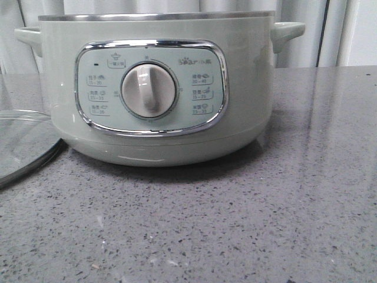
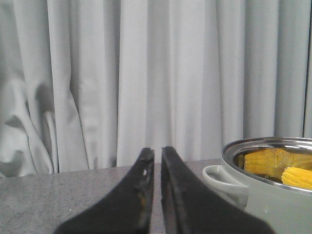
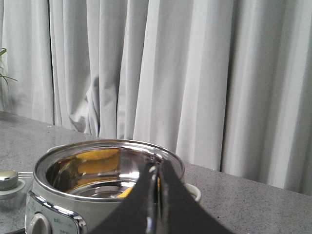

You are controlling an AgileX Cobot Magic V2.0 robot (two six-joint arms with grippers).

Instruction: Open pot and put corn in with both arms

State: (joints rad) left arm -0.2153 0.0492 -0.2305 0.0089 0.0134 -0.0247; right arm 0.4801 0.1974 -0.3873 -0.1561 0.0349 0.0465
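Observation:
The pale sage-green pot (image 1: 159, 88) stands open on the grey table, its dial facing the front camera. The yellow corn (image 2: 297, 176) lies inside it, with its reflection on the steel wall. In the right wrist view the pot (image 3: 63, 204) sits below and a sliver of corn (image 3: 127, 192) shows beside the fingers. My left gripper (image 2: 157, 150) is slightly open and empty, beside the pot's side handle (image 2: 222, 178). My right gripper (image 3: 157, 165) is shut and empty, over the pot's rim. Neither gripper shows in the front view.
The clear glass lid (image 1: 23, 141) lies flat on the table against the pot's left side; its knob (image 3: 7, 179) shows in the right wrist view. White curtains (image 2: 146, 73) hang behind the table.

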